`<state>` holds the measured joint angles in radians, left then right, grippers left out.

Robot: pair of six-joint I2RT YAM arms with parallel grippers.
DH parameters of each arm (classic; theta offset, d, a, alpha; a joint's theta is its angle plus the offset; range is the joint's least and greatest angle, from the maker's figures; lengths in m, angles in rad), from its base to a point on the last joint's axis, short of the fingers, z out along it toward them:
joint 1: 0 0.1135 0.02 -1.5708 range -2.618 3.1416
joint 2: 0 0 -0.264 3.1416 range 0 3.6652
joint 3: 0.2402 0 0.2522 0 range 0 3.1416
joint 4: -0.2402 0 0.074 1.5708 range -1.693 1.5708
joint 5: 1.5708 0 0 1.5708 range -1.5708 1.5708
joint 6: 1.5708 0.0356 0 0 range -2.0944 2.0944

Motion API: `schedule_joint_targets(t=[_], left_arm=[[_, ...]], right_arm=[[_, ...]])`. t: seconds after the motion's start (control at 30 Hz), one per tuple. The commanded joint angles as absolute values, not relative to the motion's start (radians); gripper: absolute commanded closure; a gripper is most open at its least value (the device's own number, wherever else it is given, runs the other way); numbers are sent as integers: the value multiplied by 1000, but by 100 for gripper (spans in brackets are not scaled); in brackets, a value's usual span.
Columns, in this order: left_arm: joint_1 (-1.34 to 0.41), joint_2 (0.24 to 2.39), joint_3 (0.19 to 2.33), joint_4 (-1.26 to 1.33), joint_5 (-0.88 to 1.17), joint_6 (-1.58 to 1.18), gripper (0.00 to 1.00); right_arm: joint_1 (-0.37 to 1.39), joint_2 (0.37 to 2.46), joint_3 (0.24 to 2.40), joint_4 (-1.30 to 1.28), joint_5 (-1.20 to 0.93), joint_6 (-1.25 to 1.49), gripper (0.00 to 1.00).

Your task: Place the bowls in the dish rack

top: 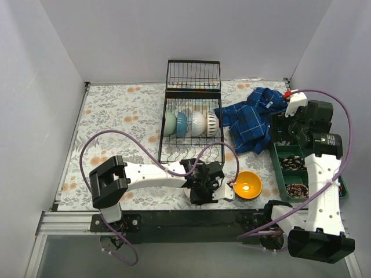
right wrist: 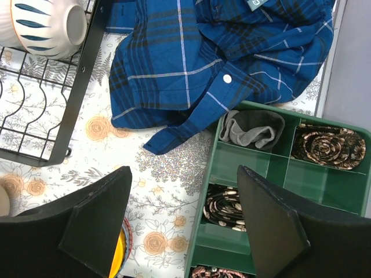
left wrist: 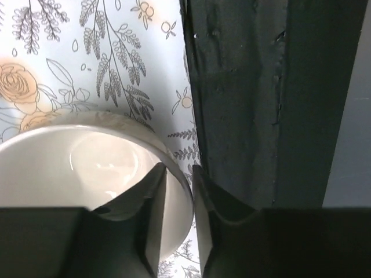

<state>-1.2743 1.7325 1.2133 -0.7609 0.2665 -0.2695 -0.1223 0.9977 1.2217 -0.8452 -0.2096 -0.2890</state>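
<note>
The black wire dish rack [top: 193, 152] stands at the table's middle and holds several bowls on edge, among them a blue one [top: 182, 123] and a white one with dark strokes [top: 211, 123], also in the right wrist view [right wrist: 43, 23]. My left gripper [top: 215, 188] is near the table's front edge, shut on the rim of a white bowl [left wrist: 69, 168], one finger inside and one outside [left wrist: 179, 169]. An orange bowl [top: 248, 185] sits just right of it and shows in the right wrist view [right wrist: 119, 255]. My right gripper [right wrist: 182, 169] is open and empty, above the cloth beside the green tray.
A blue plaid shirt [top: 252, 119] lies crumpled right of the rack. A green compartment tray [top: 277, 168] with rolled items stands at the right edge, its wall in the right wrist view [right wrist: 249, 168]. The black front rail [left wrist: 243, 104] runs close to the left gripper.
</note>
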Motion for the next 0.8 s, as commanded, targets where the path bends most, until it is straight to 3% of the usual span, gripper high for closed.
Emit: schedule_joint_targets(t=[0.0, 0.07, 0.27, 0.47, 0.63, 0.77], left_arm=[[-1302, 1691, 1230, -833, 258, -250, 83], [-1304, 1648, 1203, -857, 279, -250, 100], [-1278, 1526, 1284, -1017, 322, -201, 100], [-1102, 1546, 1586, -1032, 463, -222, 100], [-925, 1611, 1732, -882, 596, -331, 100], [-816, 1574, 1572, -607, 660, -576, 100]], right_arm=[[-121, 953, 1252, -857, -196, -276, 18], [-121, 946, 1249, -862, -196, -273, 18], [-121, 963, 1239, -854, -213, -244, 18], [-121, 1015, 1279, -867, -235, -258, 19], [-121, 1054, 1282, -920, -199, -259, 20], [-121, 1058, 1241, -920, -172, -258, 20]])
